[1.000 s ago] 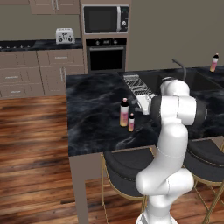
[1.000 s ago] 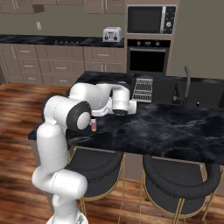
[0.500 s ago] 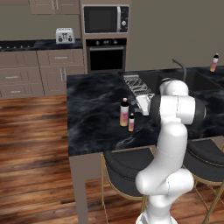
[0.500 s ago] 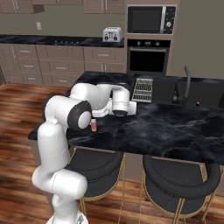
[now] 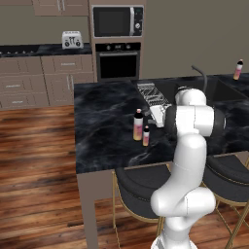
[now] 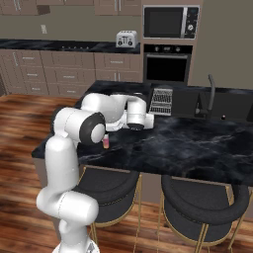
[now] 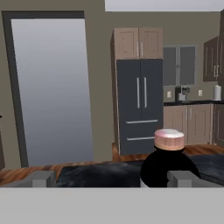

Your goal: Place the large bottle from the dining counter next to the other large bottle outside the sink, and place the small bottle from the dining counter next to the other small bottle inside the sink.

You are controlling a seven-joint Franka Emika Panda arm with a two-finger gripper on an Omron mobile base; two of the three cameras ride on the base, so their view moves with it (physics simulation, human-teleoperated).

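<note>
Large bottle (image 5: pixel 138 125) and small bottle (image 5: pixel 146 136) are seen upright, just beside each other on the dining counter (image 5: pixel 102 126); the gripper (image 7: pixel 111 178) is spread wide near them, holding nothing.

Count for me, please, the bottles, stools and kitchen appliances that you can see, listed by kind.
Bottles: 3 (large bottle, small bottle, far bottle)
Stools: 2 (left stool, right stool)
Toaster: 1
Microwave: 1
Oven: 1
Refrigerator: 1
Coffee machine: 1
Cooktop: 1
Total: 11
</note>
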